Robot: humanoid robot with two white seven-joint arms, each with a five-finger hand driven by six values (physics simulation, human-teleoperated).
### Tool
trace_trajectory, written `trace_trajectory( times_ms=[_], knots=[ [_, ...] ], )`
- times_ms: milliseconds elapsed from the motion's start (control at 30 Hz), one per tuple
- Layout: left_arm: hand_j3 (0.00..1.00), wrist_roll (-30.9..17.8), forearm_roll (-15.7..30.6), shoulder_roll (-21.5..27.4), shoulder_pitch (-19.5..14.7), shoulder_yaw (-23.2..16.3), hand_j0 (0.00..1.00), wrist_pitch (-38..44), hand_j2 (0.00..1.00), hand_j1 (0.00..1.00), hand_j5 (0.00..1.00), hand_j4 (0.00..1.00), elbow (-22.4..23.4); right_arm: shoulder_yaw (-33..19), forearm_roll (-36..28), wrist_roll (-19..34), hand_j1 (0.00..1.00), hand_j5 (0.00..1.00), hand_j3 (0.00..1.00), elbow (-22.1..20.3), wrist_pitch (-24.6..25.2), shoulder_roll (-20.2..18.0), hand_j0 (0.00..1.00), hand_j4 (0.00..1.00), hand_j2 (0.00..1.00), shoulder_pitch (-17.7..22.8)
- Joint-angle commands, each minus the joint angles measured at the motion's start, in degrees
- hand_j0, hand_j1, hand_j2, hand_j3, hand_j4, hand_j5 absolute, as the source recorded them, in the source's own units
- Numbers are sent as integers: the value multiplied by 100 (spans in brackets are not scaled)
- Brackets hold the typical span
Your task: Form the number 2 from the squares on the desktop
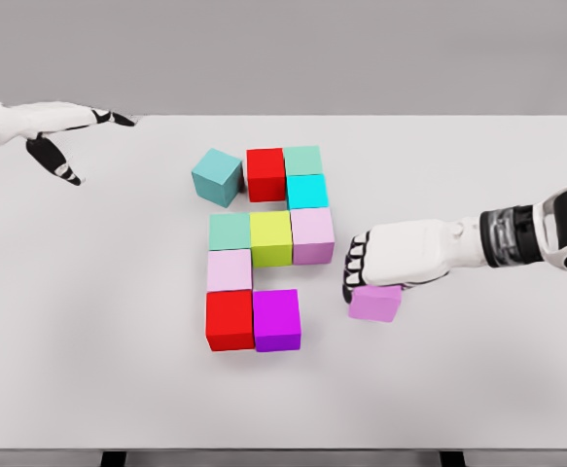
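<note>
The 2 is nearly built; bottom row lacks its last cube.
Right hand (366, 272) grips the lilac cube (375, 304); teal cube (216, 177) sits askew; left hand (64, 146) open.

Under the right hand (385, 261) sits a lilac cube (374, 304), its fingers curled over it; left of the hand, nine coloured cubes (268, 238) form an unfinished 2.

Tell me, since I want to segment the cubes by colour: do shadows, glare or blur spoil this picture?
Head view: even, soft light with no glare on the white table; only faint shadows, such as beside the teal cube; cube colours read cleanly; edges look slightly soft, and the right hand hides part of the lilac cube.
</note>
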Motion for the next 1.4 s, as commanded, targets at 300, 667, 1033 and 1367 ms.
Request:
trace_trajectory(
  times_ms=[300,667,1033,1367],
  knots=[
    [100,-32,-228,117,0,-754,100,-342,100,100,100,100,-890,440,-29,-1,60,60,60,-6,15,251,60,60,60,-220],
    [100,-15,-237,-120,17,-780,100,-342,100,100,100,100,-917,827,-29,-1,62,62,62,-6,15,453,62,62,62,-501],
    [100,-6,-228,-269,18,-921,100,-342,100,100,100,100,-934,800,-29,-1,100,100,100,-6,15,444,100,100,100,-563],
    [100,-6,-228,-445,35,-939,100,-342,100,100,100,100,-943,273,-47,-1,100,100,100,-6,15,66,100,100,100,-580]
  ],
)
